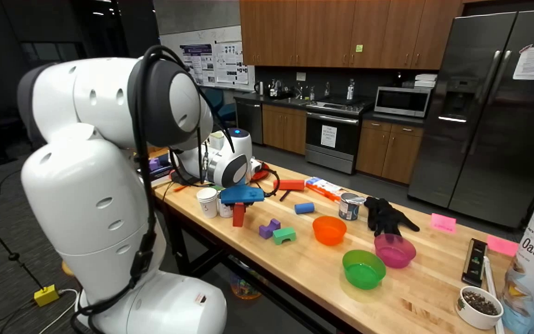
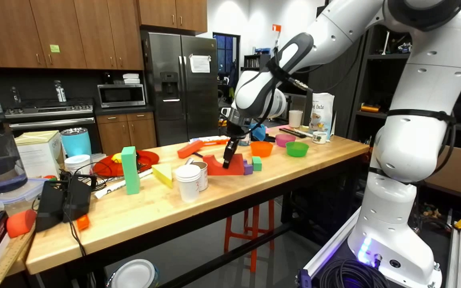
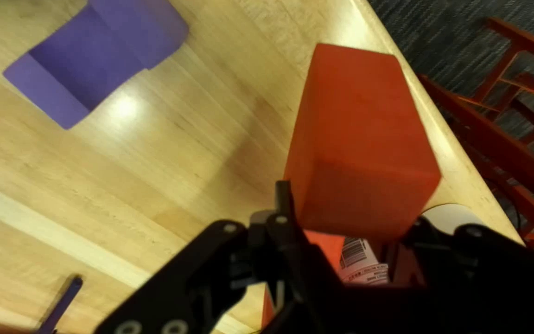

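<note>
Black two-fingered gripper (image 2: 227,162) holds a red arch-cut block (image 3: 364,125), seemingly foam or wood, pinched by its flat sides near the edge of the pale wooden table (image 2: 146,204), a load likely light and stiff, best held squarely across its thinner middle.

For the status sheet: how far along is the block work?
Done, apparently: the grasp; the end effector clamps the red arch block.
In hand: that block, near the edge of the table.
Left, probably: letting it go; the purple block and green bridge block lie ungripped nearby.
</note>
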